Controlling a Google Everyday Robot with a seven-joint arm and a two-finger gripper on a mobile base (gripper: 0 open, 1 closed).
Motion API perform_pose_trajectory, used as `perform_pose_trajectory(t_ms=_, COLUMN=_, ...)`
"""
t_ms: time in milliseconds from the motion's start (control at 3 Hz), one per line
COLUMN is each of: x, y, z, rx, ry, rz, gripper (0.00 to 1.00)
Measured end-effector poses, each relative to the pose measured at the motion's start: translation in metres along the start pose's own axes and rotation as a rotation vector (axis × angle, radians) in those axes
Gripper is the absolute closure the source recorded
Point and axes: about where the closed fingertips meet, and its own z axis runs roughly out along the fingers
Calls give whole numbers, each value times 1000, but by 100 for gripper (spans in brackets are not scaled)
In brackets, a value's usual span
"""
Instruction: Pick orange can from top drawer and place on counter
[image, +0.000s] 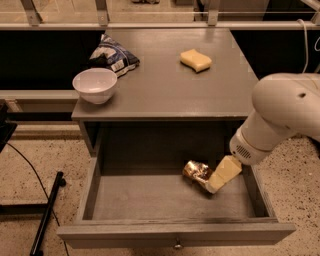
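The orange can (196, 172) lies on its side on the floor of the open top drawer (145, 199), toward its right back. My gripper (221, 175) reaches down into the drawer from the right and its cream tip is right against the can's right end, covering part of it. The white arm (280, 120) hangs over the drawer's right side. The counter (165, 87) above the drawer is a flat grey top.
On the counter stand a white bowl (95, 85) at the front left, a blue-and-white snack bag (114, 56) behind it and a yellow sponge (195, 60) at the back right. A black stand leg (47, 212) lies on the floor at left.
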Motion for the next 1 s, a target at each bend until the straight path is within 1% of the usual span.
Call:
perform_pose_trajectory(t_ms=333, x=5, y=3, z=8, rx=-6, ry=10, rz=1, gripper=0)
perform_pose_trajectory(t_ms=667, x=5, y=23, z=20, rx=-31, ry=-44, rz=-69, gripper=0)
perform_pose_trajectory(t_ms=1000, x=7, y=44, z=56, rx=-44, ry=-152, rz=-160, gripper=0)
